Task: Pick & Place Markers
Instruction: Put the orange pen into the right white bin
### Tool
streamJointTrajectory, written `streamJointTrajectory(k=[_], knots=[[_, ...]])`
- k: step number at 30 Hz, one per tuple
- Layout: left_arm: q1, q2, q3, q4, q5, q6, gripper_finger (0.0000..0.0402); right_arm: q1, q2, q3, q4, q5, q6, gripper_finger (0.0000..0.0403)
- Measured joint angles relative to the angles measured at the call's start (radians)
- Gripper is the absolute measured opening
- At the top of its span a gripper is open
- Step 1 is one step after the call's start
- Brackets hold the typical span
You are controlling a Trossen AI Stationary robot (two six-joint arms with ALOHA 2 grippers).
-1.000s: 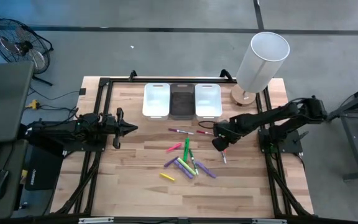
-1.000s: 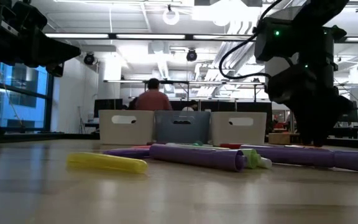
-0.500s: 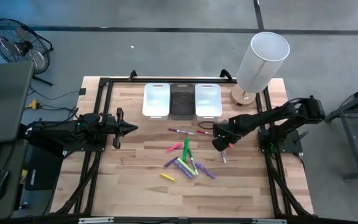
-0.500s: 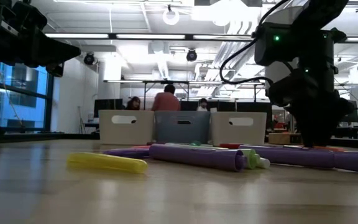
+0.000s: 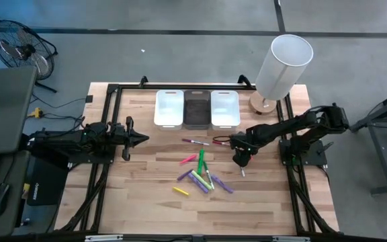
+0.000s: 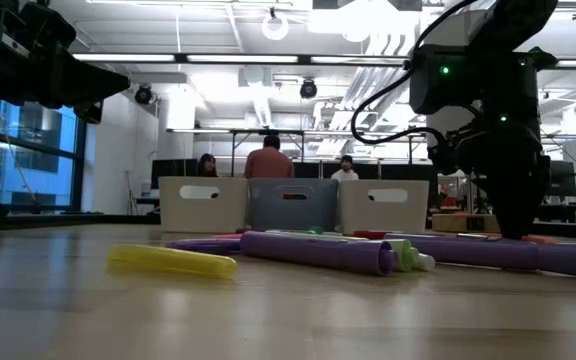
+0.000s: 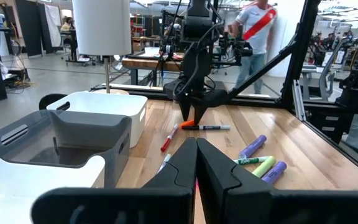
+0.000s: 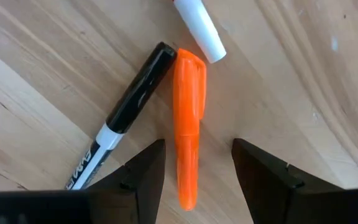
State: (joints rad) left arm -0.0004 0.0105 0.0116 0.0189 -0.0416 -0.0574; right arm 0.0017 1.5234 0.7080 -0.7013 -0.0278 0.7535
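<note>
My right gripper (image 8: 194, 177) is open and points down at the table, right of the marker pile. One dark finger stands on each side of an orange highlighter (image 8: 188, 124) that lies flat, and neither finger touches it. Beside the highlighter lie a black-capped pen (image 8: 129, 112) and the end of a white pen (image 8: 197, 28). In the high view this gripper (image 5: 242, 160) hovers right of the pile of green, purple and pink markers (image 5: 201, 173). A yellow one (image 5: 181, 191) lies apart. My left gripper (image 7: 196, 163) is shut and waits at the table's left (image 5: 142, 139).
Two white bins and a dark bin (image 5: 197, 107) stand in a row at the far edge. A white lamp (image 5: 284, 64) stands at the far right corner. Two thin pens (image 5: 197, 142) lie between the bins and the pile. People move about in the room behind.
My right gripper has shifted a little toward the table's right edge while staying low over the table. People in the room beyond have moved.
</note>
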Motion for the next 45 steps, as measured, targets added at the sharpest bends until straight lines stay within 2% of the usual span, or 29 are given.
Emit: streamJointTrajectory(k=[11,18,30,35,45], knots=[[0.000,0.000,0.000,0.000,0.000,0.000,0.0001,-0.002,0.001,-0.002,-0.003,0.005,-0.003,0.0075],[0.000,0.000,0.000,0.000,0.000,0.000,0.0001,-0.002,0.002,-0.002,-0.001,0.003,-0.004,0.0033],[0.000,0.000,0.000,0.000,0.000,0.000,0.0001,-0.002,-0.025,-0.006,0.003,-0.018,0.007,0.0027],[0.000,0.000,0.000,0.000,0.000,0.000,0.0001,-0.001,-0.075,-0.006,0.000,-0.061,0.031,0.0026],[0.000,0.000,0.000,0.000,0.000,0.000,0.0001,-0.001,-0.211,-0.004,0.025,-0.072,0.075,0.0026]])
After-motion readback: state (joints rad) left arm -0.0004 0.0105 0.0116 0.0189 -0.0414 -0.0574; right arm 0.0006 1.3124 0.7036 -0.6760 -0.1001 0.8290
